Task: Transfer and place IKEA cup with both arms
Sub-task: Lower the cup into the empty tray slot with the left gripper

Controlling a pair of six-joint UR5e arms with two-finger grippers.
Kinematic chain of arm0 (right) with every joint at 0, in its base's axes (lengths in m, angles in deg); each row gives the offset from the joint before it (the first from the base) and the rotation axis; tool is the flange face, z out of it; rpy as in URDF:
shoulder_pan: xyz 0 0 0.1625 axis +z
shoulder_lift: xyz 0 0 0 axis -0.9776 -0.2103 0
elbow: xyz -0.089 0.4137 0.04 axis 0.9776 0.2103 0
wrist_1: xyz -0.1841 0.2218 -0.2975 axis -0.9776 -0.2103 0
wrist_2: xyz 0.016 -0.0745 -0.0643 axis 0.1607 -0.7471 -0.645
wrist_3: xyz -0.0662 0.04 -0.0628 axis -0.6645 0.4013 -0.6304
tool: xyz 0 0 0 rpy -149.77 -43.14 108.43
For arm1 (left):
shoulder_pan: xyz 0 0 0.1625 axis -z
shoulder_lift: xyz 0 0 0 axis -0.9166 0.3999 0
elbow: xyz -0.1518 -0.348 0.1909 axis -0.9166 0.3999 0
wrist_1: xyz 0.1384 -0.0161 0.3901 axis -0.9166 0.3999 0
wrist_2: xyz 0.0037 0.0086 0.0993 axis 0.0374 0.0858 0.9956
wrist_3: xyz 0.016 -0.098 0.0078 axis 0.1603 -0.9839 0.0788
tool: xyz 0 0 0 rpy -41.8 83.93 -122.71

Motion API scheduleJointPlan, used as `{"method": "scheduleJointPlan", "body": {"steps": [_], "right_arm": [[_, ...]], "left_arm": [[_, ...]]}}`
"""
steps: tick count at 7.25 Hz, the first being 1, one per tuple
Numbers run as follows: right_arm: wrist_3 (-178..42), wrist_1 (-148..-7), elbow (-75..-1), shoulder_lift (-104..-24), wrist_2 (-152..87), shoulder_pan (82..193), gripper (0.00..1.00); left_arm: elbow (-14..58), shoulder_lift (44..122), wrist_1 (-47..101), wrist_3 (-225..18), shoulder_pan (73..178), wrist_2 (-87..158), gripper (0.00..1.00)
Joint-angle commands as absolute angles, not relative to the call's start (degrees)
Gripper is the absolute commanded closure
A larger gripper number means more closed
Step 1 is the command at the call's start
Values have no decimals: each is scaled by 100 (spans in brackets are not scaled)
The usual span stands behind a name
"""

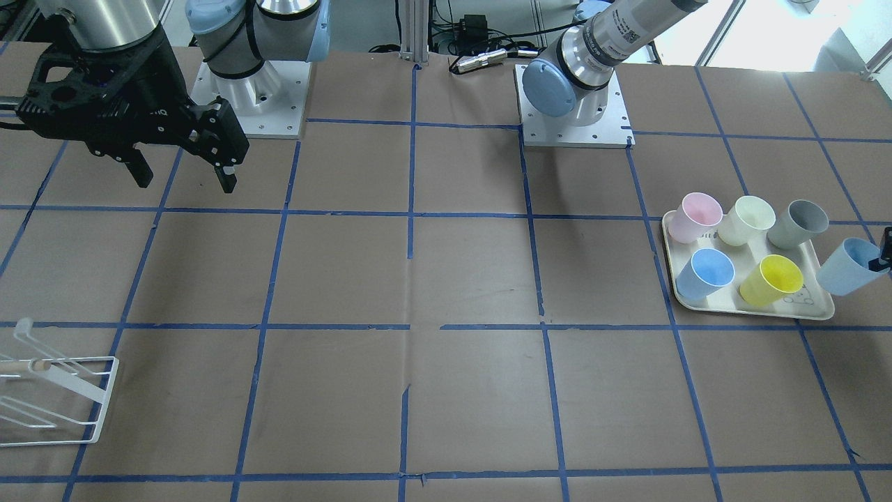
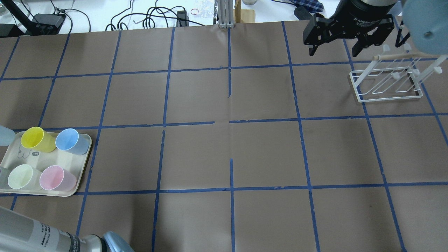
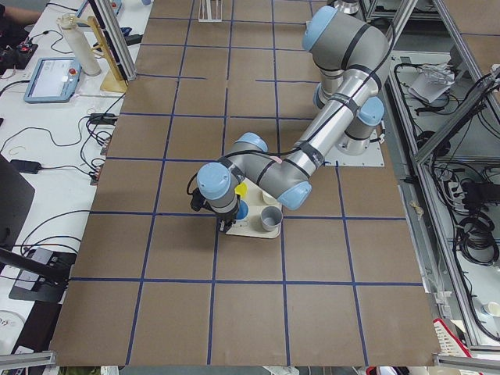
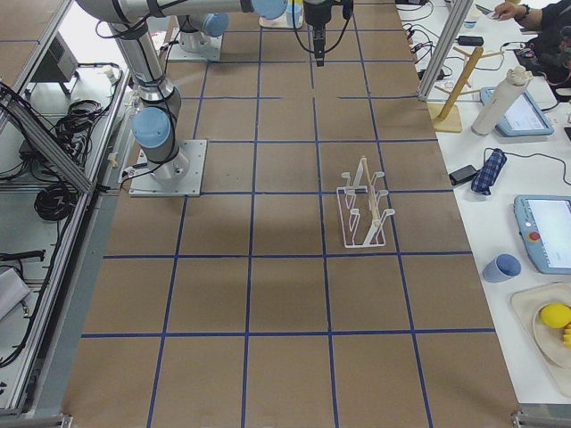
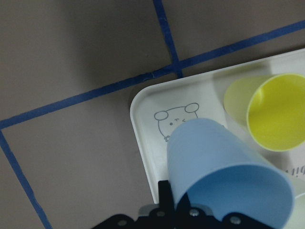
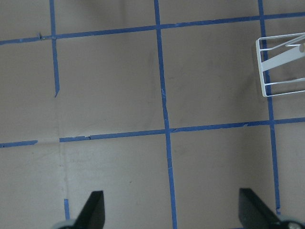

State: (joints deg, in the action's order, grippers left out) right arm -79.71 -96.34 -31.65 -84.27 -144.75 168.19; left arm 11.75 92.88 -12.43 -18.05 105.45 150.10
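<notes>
- The left gripper (image 5: 174, 202) is clamped on the rim of the IKEA cup (image 5: 224, 167).
- The cup is tilted at the corner of the tray (image 5: 145, 119), near the yellow cup (image 5: 279, 112).
- The right gripper (image 1: 185, 180) hangs empty over the table (image 1: 446, 279), jaws spread wide.
- It is well apart from the tray, nearer the white rack (image 2: 355, 86).

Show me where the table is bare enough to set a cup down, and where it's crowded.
Bare: the wide middle of the table, between the tray and the white rack, only paper and tape. Crowded: the tray, five cups on it, with the IKEA cup held tilted at its outer edge by the left gripper. The right gripper hangs open.
</notes>
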Motion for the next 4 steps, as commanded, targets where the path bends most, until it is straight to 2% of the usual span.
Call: {"method": "scheduleJointPlan", "body": {"steps": [1,4], "right_arm": [[-7995,-9692,-3149,-8398,-14444,16769,0],[-8057,-9195,-3096,-8460,-14427,16795,0]], "left_arm": [[1074,9582,-1244,-1758,10528,15019,100],[1082,9758,-1244,-1758,10528,15019,100]]}}
